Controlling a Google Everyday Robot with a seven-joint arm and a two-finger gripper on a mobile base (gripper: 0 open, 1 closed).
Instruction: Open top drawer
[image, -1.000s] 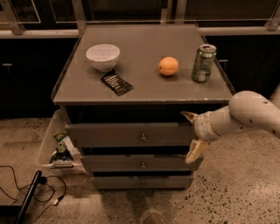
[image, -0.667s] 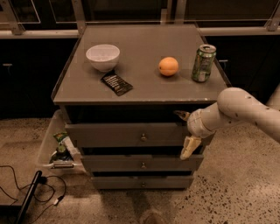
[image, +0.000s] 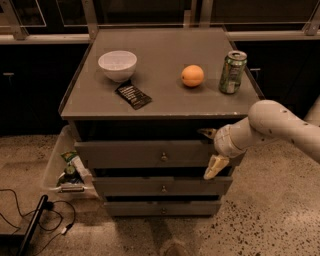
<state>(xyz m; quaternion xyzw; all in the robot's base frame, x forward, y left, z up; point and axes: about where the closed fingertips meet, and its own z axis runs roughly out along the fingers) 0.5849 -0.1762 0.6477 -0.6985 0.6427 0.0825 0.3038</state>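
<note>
The gripper is seen at the right end of the top drawer, its two fingers spread apart; one fingertip is placed at the drawer front's upper edge and the other is hung just below its lower edge; nothing is clamped between them; whether the front is touched cannot be told; the brass knob is left free at the front's centre, well apart from the gripper; the middle drawer and the bottom drawer are stacked beneath; on the cabinet top a white bowl, a dark packet, an orange and a green can are set
</note>
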